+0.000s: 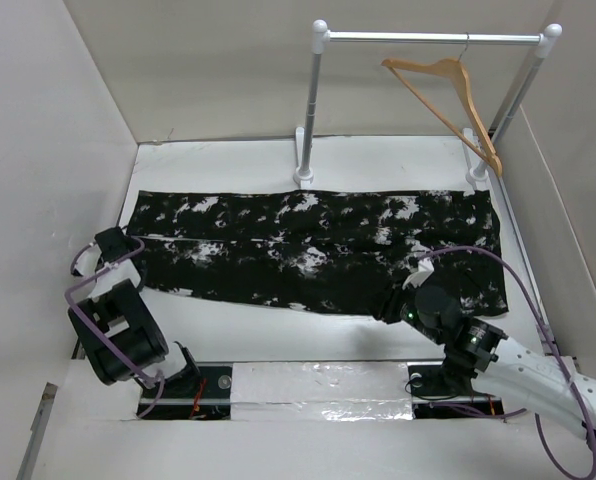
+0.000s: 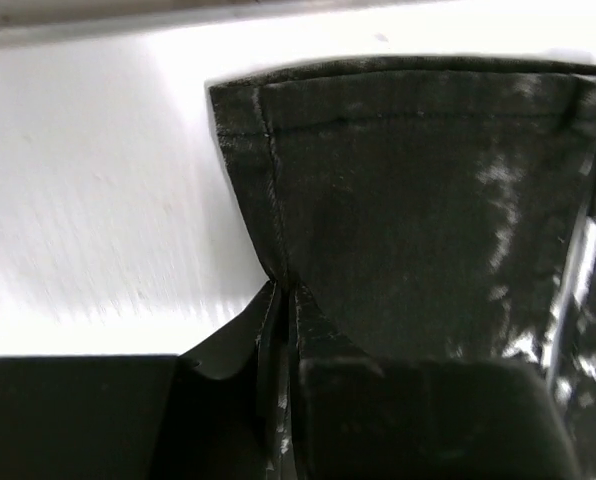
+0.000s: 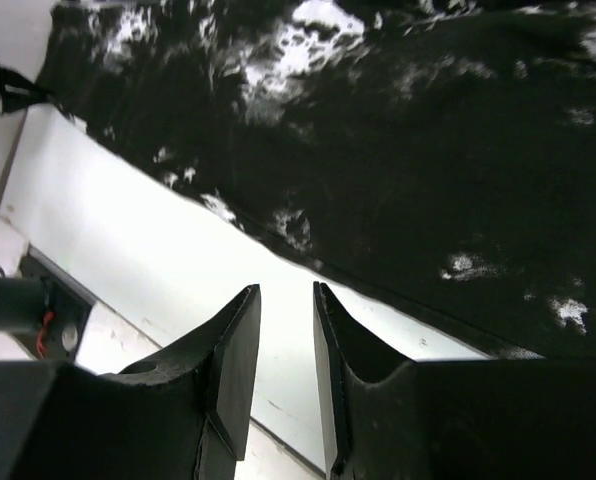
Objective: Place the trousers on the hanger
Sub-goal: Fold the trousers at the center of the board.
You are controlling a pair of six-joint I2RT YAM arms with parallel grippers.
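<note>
Table seen from above, bases at 6 o'clock.

- 9 o'clock: the left gripper [image 2: 281, 296] is clamped tight on a stitched hem at the left end of the trousers [image 1: 308, 245]. In its wrist view the cloth bunches into a pleat right at the fingertips, with no gap between them. The hold looks thin to me, only the hem's edge.
- Centre: the trousers lie flat across the table [image 1: 308, 340], running 9 to 3 o'clock with both legs side by side. None of the cloth is lifted.
- 5 o'clock: the right gripper [image 3: 283, 292] hovers over bare white table just beside the near edge of the cloth. Its fingers are parted by a narrow slit and hold nothing.
- 1 o'clock: the hanger [image 1: 418, 69] hangs by its hook from the rack [image 1: 428, 37], well apart from the cloth and from both arms. Its crossbar is bare.

Step in hand, as I read it: getting the 2nd grip before any lift. The task is barely begun.

Doing it well:
1. The right fingers need to spread wider, then move toward 12 o'clock so the cloth edge sits deep between them, taking every layer.
2. Raise the 2 ends together. A lone pull from 9 o'clock could slip that thin hem.
3. The hanger hangs free and will likely swing, so feed the cloth over the crossbar slowly.
4. The trousers far outsize the hanger. Aim the middle of the length at the bar.
</note>
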